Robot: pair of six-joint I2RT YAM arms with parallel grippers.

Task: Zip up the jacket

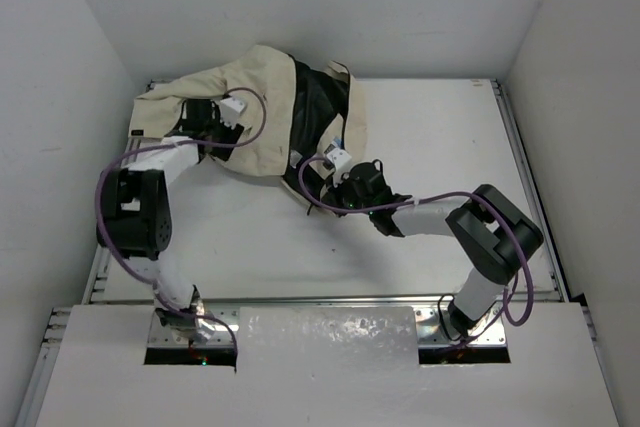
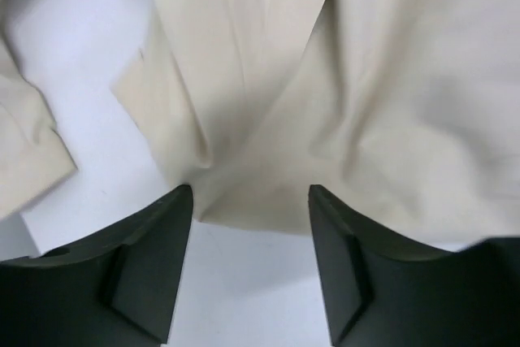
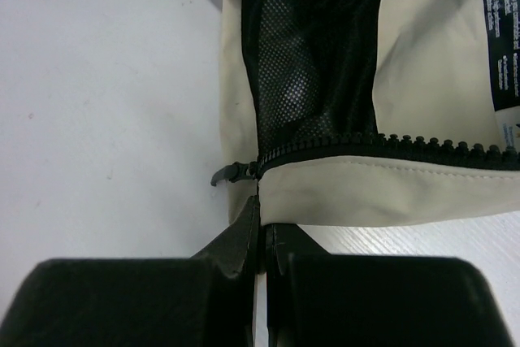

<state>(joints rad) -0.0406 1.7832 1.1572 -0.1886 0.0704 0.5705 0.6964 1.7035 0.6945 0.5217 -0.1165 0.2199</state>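
Crumpled at the upper left of the overhead view, on the white table (image 1: 450, 137): the jacket (image 1: 265, 127), cream panels spread, black mesh lining (image 1: 320, 107) exposed at the middle. Over its left part, the left gripper (image 2: 250, 197), jaws apart, holding nothing, a cream fold just beyond the tips. Right of centre, at the hem, the right gripper (image 3: 262, 213), fingers pressed together against the bottom edge beside the zipper pull (image 3: 227, 174); cannot tell whether cloth is pinched. Zipper teeth (image 3: 406, 142) running rightward from the pull. Judged early: anchoring the hem, pull not yet drawn. Next, likely: keep the hem taut, take the pull, run it along the teeth.
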